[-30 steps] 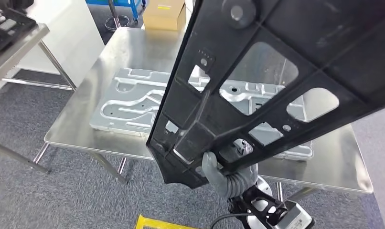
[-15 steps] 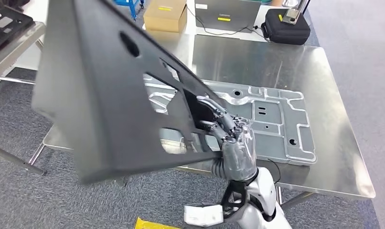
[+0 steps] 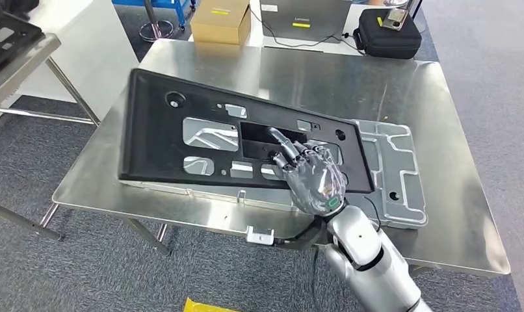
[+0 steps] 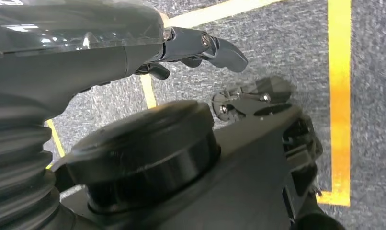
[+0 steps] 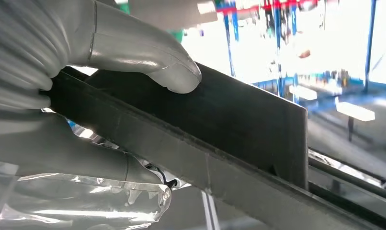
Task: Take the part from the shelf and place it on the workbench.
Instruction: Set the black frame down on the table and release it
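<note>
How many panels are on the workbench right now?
1. A black plastic panel, gripped by the right robot hand, is in the air above a grey metal panel, which rests on the workbench. More could be hidden beneath.

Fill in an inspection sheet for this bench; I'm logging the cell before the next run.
Surface: steel workbench, shiny, on grey carpet.
Job's things: black part is held in the air above the bench, over a grey metal panel.
Clutter: cardboard box, laptop and black case beyond the bench's far edge.
Hands: right hand grips the part at a cutout, thumb pressed on its edge; left hand hangs over the floor, holding nothing.
Cables: a thin cable runs between the laptop and the case.
Surroundings: shelf corner at left; yellow floor tape.
</note>
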`<action>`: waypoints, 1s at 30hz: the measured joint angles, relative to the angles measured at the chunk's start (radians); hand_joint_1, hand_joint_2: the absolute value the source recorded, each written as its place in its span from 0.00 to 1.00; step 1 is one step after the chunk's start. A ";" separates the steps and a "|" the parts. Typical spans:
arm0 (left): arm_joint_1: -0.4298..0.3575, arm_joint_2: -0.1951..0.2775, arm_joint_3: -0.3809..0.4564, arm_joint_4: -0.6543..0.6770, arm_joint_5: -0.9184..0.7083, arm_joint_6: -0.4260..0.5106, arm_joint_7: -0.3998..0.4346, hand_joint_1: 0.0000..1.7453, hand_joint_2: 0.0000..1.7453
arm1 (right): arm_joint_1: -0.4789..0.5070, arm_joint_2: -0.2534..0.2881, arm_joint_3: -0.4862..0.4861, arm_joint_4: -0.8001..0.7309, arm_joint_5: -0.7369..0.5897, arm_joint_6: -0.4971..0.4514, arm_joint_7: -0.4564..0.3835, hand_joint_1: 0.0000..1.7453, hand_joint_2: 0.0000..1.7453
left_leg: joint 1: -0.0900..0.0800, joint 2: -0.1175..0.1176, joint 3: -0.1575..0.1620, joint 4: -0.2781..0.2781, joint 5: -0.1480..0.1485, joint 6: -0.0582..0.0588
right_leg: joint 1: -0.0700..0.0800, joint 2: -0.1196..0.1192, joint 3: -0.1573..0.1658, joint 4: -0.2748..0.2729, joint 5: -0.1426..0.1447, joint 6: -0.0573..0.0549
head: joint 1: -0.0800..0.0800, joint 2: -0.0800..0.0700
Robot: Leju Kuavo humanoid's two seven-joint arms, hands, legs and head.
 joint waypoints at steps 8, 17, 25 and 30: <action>0.004 0.000 0.017 0.000 -0.013 -0.028 -0.028 0.00 1.00 | -0.119 -0.064 -0.013 0.312 -0.122 0.044 -0.063 1.00 1.00 | 0.002 0.001 -0.063 0.076 0.029 0.003 | 0.005 -0.002 0.004 0.009 -0.010 -0.003 | 0.000 0.000; 0.007 -0.008 0.037 0.000 -0.031 -0.042 -0.026 0.00 1.00 | -0.338 -0.107 -0.092 0.744 -0.112 0.049 -0.077 0.75 0.75 | 0.001 0.000 -0.019 -0.044 0.069 0.046 | 0.000 -0.001 -0.072 0.157 -0.088 0.045 | 0.002 0.000; 0.008 -0.016 0.066 0.000 -0.011 -0.025 -0.018 0.00 1.00 | -0.462 -0.149 -0.134 0.983 -0.149 0.065 -0.091 0.00 0.00 | -0.002 -0.004 -0.014 -0.030 0.054 0.034 | -0.005 -0.003 -0.030 0.035 0.009 0.047 | 0.001 0.000; 0.008 -0.016 0.094 0.000 0.002 -0.010 -0.022 0.00 0.00 | -0.478 -0.158 -0.173 1.038 -0.206 0.073 -0.114 0.00 0.00 | -0.004 -0.002 -0.019 -0.011 0.032 0.012 | -0.004 -0.001 -0.019 0.012 0.007 0.016 | 0.000 0.000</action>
